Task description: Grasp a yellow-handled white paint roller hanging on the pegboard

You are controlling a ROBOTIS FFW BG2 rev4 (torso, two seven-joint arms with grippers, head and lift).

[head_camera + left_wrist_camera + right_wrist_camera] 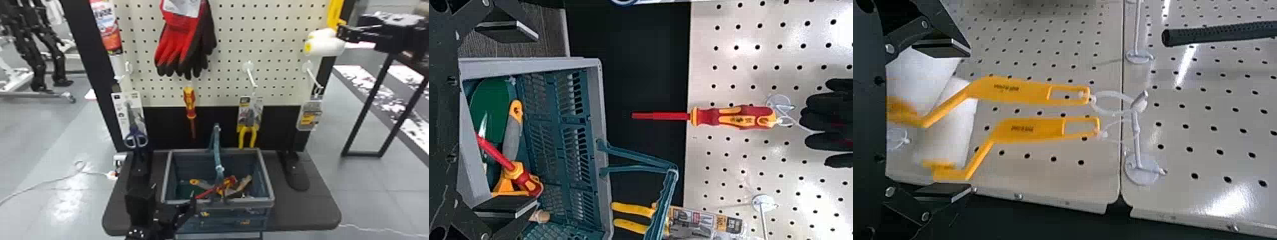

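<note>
Step in hand: approach and alignment for the grasp; the closing has not been made.

1. Location of the workpiece. Two paint rollers [323,43] hang together at the upper right of the head view, at the right edge of the pegboard [271,38]. The right wrist view shows their yellow handles [1018,90] lying side by side, both looped over one white hook [1133,112], with the white roller sleeves [928,85] at the far end from the hook.

2. Right gripper [343,33]. It sits at the upper right of the head view, its tip beside the sleeves. In its own wrist view the right gripper [945,117] is spread wide, one finger to each side of the sleeves. Whether either pad touches the foam cannot be confirmed. Nothing is held.

3. Left gripper [499,120]. It is parked at the bottom centre of the head view, spread apart and empty, above the near rim of the basket [166,178].

Next move, as judged: settle the fingers around one roller, if the pair can be separated, then close firmly. The foam will likely compress, so the grip should be seated well. Lifting the handle loop along the hook follows.
</note>
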